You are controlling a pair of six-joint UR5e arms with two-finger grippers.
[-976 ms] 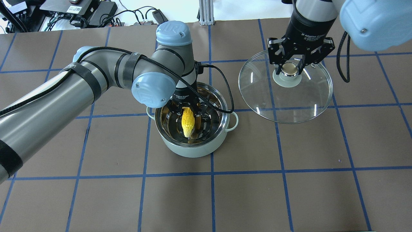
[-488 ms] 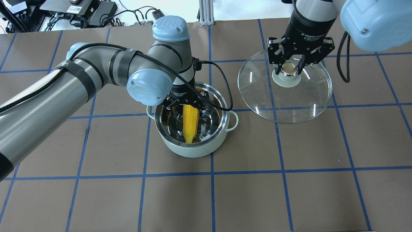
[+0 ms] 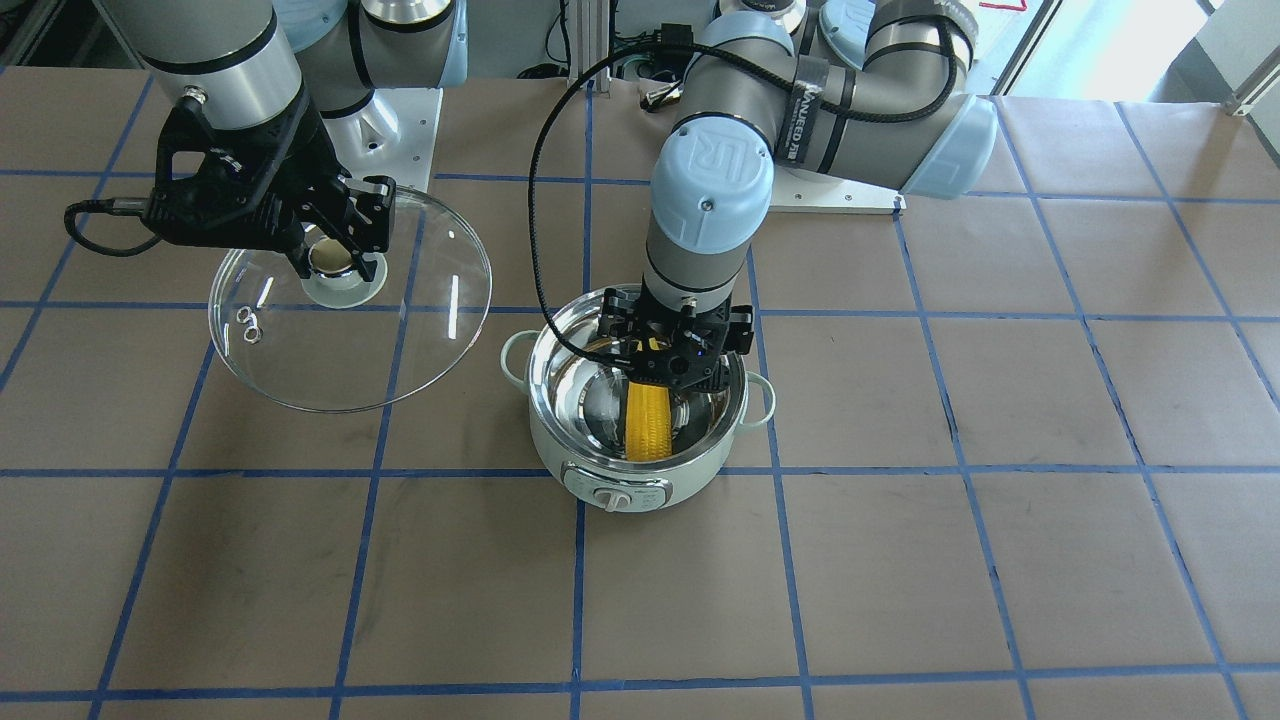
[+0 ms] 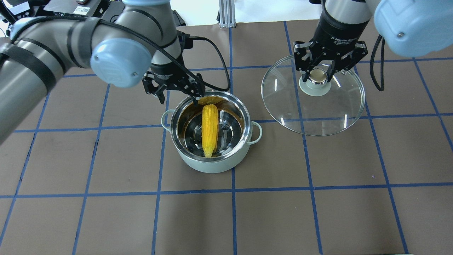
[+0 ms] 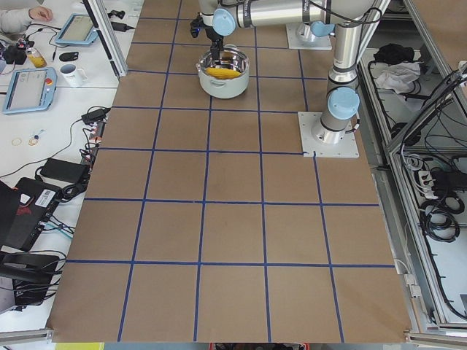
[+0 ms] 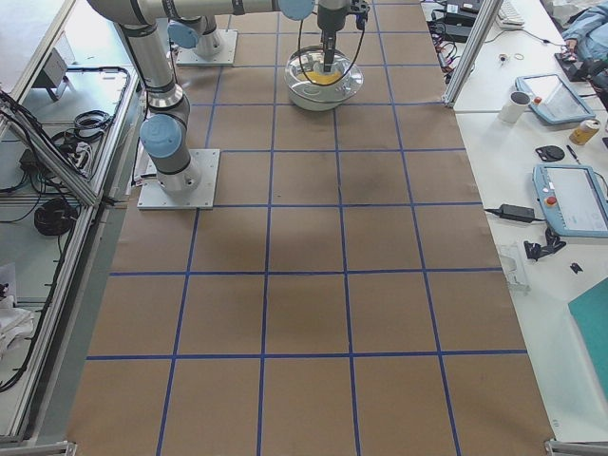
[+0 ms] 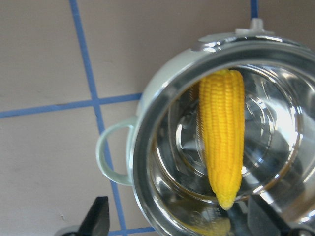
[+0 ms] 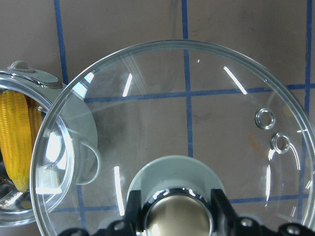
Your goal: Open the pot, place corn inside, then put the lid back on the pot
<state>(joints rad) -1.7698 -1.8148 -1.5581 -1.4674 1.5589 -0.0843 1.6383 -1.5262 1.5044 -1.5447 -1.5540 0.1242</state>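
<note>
Overhead exterior view: the corn [image 4: 209, 129] now lies loose inside the pot [image 4: 212, 167] mid-tabletop. Its long axis runs between the robot's and operators' edges, tapered tip toward the robot's edge. The left gripper [image 4: 179, 95] has let go and pulled out, jaws apart, just outside the rim. Only relidding remains, I judge: the right gripper [image 4: 318, 75] clamps the lid [image 4: 329, 113] by its knob, aloft toward the tabletop's right end

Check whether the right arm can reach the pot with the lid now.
Probably not yet. The right gripper holds the lid beside the pot, but the open left gripper hangs above the pot's mouth; the corn lies inside.
</note>
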